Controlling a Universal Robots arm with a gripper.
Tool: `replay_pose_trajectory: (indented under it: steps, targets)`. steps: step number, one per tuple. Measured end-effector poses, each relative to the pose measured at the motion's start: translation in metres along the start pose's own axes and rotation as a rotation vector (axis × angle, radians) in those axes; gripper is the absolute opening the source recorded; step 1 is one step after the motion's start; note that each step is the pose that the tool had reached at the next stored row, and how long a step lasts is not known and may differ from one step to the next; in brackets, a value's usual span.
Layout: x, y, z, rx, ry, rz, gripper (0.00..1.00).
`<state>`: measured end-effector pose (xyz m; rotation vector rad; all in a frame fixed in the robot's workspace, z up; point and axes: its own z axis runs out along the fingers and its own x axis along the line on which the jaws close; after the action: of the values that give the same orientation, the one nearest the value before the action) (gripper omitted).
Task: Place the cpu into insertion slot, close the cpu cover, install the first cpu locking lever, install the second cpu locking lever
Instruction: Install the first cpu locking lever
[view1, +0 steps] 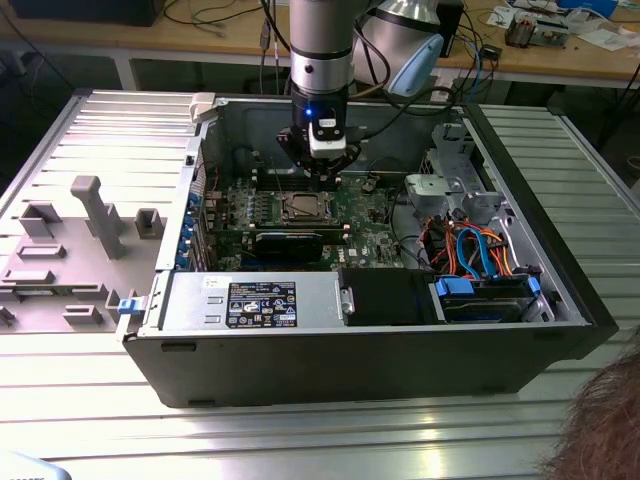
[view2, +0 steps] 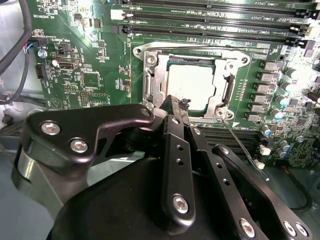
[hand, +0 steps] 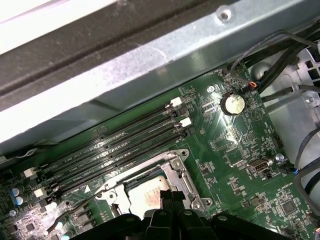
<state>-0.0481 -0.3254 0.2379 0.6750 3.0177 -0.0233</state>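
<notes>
Inside an open case (view1: 400, 330) on a ribbed table (view1: 300, 440): arm (view1: 320, 50) reaching down, gripper (view2: 175, 103) low over the green board (view2: 100, 65). Fingers (view2: 176, 150) drawn together at the tips, nothing visible between them. Tips poised at one edge of the slot (view2: 146, 82); touching the metal or just clear of it, impossible to tell.

Cpu (view2: 192, 85) seated flat in the slot, pale top showing through the window of the cover (view2: 228, 75). Cover lying down over the chip, by all appearances closed. Thin lever (view2: 242, 150) angling away from a corner of the socket across the board, seemingly unlatched. Second rod (view2: 200, 46) running along the opposite side, next to the memory slots (view2: 210, 20); latched or not, unclear.

Likely trouble from here:
- Catching the thin lever off-centre with narrow tips and losing it, with the sprung wire snapping back across the board.
- Pushing down on one side of the cover alone, tilting it and loading the chip unevenly in its socket.
- Sweeping the broad black linkage into the small components crowded close around the socket, given so little room beside the memory slots.
</notes>
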Motion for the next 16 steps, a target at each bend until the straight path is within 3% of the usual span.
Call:
replay_pose_trajectory:
  steps: [16]
  targets:
    - [0.0000, 0.0000, 0.0000, -0.0019, -0.0003, -0.042, 0.11]
